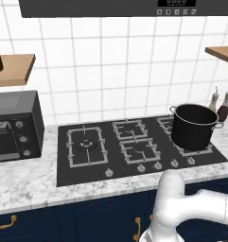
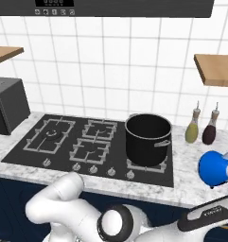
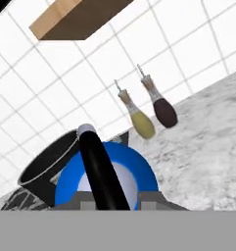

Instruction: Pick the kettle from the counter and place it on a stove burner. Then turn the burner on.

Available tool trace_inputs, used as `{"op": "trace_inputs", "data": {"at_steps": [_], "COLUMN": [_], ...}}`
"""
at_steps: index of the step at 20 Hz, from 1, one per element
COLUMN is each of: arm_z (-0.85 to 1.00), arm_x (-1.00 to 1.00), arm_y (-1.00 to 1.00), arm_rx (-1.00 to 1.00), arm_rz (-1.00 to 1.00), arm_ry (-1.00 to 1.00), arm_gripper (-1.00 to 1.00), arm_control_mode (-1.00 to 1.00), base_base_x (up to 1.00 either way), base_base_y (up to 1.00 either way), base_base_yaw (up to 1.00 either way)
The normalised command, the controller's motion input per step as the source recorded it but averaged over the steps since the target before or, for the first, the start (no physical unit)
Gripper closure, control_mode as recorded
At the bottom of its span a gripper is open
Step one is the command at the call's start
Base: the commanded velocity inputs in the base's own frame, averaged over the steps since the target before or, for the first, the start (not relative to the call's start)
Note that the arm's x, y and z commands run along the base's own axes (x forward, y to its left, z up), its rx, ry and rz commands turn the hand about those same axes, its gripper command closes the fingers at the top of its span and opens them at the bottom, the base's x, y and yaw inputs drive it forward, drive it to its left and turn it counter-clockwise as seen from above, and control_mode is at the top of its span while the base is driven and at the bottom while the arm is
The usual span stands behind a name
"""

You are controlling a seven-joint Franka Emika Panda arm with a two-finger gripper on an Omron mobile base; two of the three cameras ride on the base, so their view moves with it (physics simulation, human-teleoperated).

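The bright-blue kettle [image 2: 214,168] hangs tilted on its side just above the marbled counter [image 2: 188,177], at the far right and right of the cooktop. In the hand view the kettle [image 3: 134,166] sits close below the camera. Its black arched handle [image 3: 100,166] runs between the fingertips of my gripper [image 3: 114,198], which is shut on it. The large square burner grate [image 1: 86,145] lies at the cooktop's left end, also seen as the burner grate [image 2: 50,133], with nothing on it and far from the kettle.
A big black stockpot [image 2: 147,137] stands on the cooktop's right grate, between kettle and burner. Two bottles [image 2: 200,130] stand by the wall behind the kettle. A dark toaster oven [image 1: 13,125] sits left of the cooktop. Knobs [image 1: 109,173] line the cooktop's front edge. Wooden shelves [image 2: 214,68] hang above.
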Motion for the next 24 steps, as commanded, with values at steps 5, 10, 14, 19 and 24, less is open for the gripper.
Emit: {"op": "trace_inputs", "data": {"at_steps": [5, 10, 14, 19, 24], "arm_z": [0.05, 0.08, 0.14, 0.11, 0.06], "arm_x": [-0.37, -0.25, -0.28, -0.29, -0.18], "arm_y": [1.00, 1.00, 1.00, 1.00, 1.00], "arm_rx": [0.06, 0.00, 0.00, 0.00, -0.01], "arm_rz": [0.00, 0.00, 0.00, 0.00, 0.00], "arm_ry": [-0.40, -0.21, -0.13, -0.02, 0.00], "arm_gripper": [1.00, 1.00, 1.00, 1.00, 1.00], "arm_control_mode": [-1.00, -1.00, -1.00, -1.00, -1.00], "base_base_x": [0.00, 0.00, 0.00, 0.00, 0.00], "base_base_y": [0.00, 0.00, 0.00, 0.00, 0.00], "base_base_yaw": [0.00, 0.00, 0.00, 0.00, 0.00]}}
